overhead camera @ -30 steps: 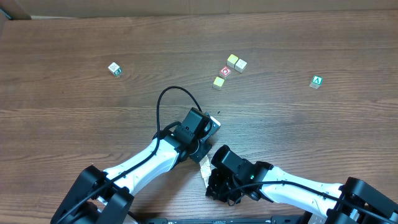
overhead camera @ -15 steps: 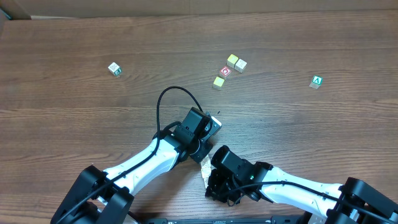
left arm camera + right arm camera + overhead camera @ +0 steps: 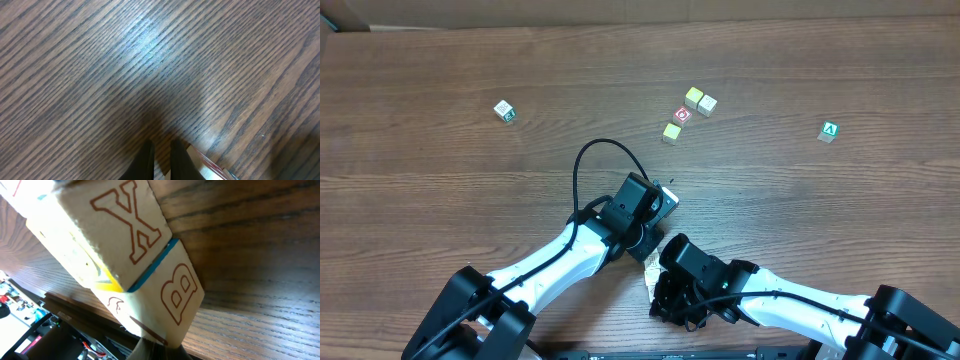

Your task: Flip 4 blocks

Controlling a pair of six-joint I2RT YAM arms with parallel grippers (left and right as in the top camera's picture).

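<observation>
Left gripper [image 3: 162, 155] closed, empty; right gripper [image 3: 157, 352] closed too. Blocks [image 3: 671, 131] well ahead of both: light, stiff wood, slick faces, so I'd pinch two opposite flat sides.

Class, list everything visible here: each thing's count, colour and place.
pale blocks: four, cream or pale yellow; one far left, three clustered mid-table.
red-ring cube: one, white and red, inside that cluster.
green A cube: one, far right.
lettered blocks: at least three, cream, red X and B, touching, close in right wrist view.
table: one, brown wood.
left gripper: jaws shut, above bare wood.
right gripper: jaws shut, by the lettered blocks.
</observation>
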